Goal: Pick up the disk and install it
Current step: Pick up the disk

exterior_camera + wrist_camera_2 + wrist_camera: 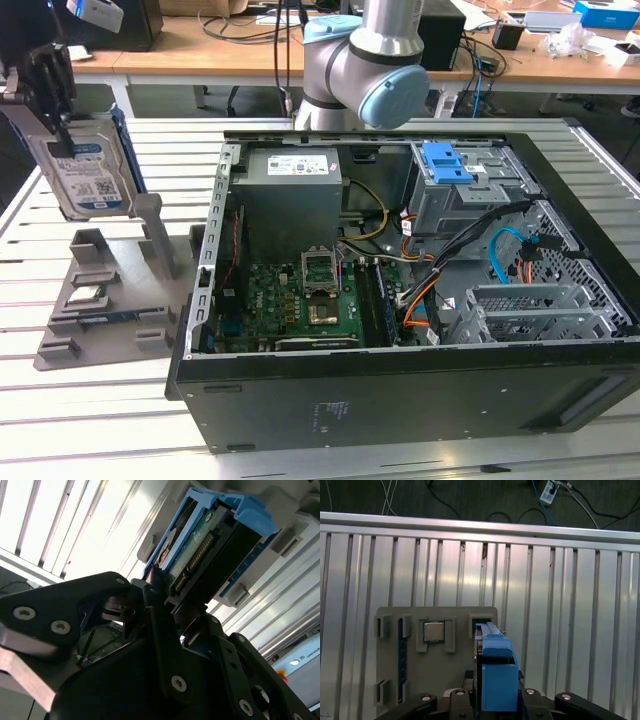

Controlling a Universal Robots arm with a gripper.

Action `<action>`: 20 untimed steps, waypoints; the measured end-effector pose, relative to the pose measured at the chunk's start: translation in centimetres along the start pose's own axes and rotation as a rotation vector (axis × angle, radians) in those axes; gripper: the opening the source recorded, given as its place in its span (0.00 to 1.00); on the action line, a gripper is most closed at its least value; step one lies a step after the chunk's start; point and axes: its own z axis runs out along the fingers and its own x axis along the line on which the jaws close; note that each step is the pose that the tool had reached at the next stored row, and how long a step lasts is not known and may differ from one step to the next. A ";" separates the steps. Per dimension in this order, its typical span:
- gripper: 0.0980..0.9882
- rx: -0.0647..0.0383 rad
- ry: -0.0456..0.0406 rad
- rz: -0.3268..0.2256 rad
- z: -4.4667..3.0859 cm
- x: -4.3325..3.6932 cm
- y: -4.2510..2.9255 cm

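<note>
Slatted table (110,420): disk (90,175) clamped upright in claw (55,120).

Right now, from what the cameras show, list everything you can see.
table: one, silver slats, under everything.
case: one, black, open, on the table.
fixture: one, grey, on the table beside the case.
chip: one, silver, in a fixture pocket.
disk: one, silver in blue carrier, over the fixture.
power supply: one, grey, inside the case.
motherboard: one, green, inside the case.
latch: one, blue, atop the drive cage.
arm: one, grey and light blue, behind the case.
gripper: one, black, shut on the disk.
</note>
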 end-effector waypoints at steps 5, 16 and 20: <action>0.30 0.000 0.0000 0.000 -1.35 -0.12 0.04; 0.30 0.000 0.0000 0.000 -5.01 -0.35 0.18; 0.30 0.000 0.0001 0.000 -6.20 -0.41 0.22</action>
